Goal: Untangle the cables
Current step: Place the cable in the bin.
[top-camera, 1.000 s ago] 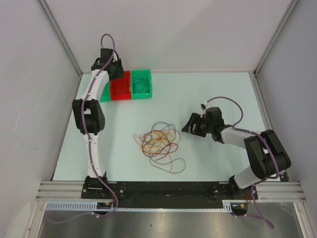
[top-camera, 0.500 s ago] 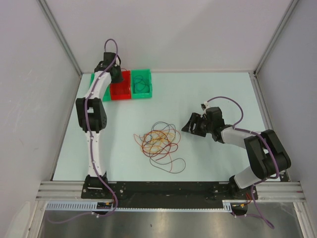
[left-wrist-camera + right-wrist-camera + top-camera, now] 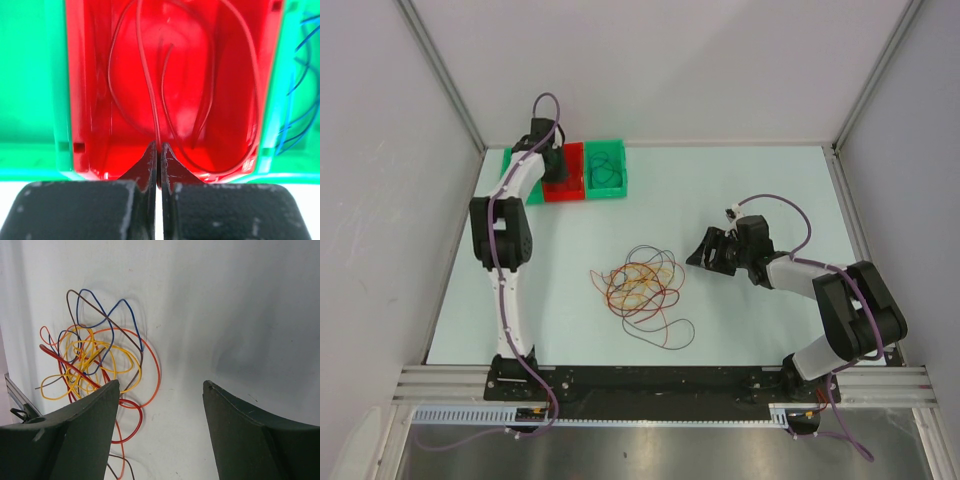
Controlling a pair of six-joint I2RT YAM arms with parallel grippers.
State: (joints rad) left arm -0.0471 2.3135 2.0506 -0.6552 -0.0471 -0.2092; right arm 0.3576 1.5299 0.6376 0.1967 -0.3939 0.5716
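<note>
**Q:** Where do the wires lie?

**A:** The cables (image 3: 640, 290) sprawl in one loose knot near the middle of the pale worktop (image 3: 770, 180). Orange, yellow, red, blue and brown loops cross over one another, and one long loop trails toward the near edge.

**Q:** And the right arm?

**A:** The right tool (image 3: 160, 385) hovers near the right side of the knot and apart from it in the overhead view. Its jaws stand wide with nothing between them.

**Q:** What of the left arm?

**A:** It reaches to the far-left corner, where the left tool (image 3: 157, 147) is poised over the red tray (image 3: 80, 75) with its jaws pressed together. Thin red cables (image 3: 150, 75) lie curled inside the tray. One strand runs down to the fingertips, and whether it is pinched there cannot be told.

**Q:** What flanks the red tray?

**A:** A green tray touches it on each side. The right green tray (image 3: 270, 60) holds a few blue cables (image 3: 292, 100), and the left green tray (image 3: 30, 75) sits partly under the arm in the overhead view.
</note>
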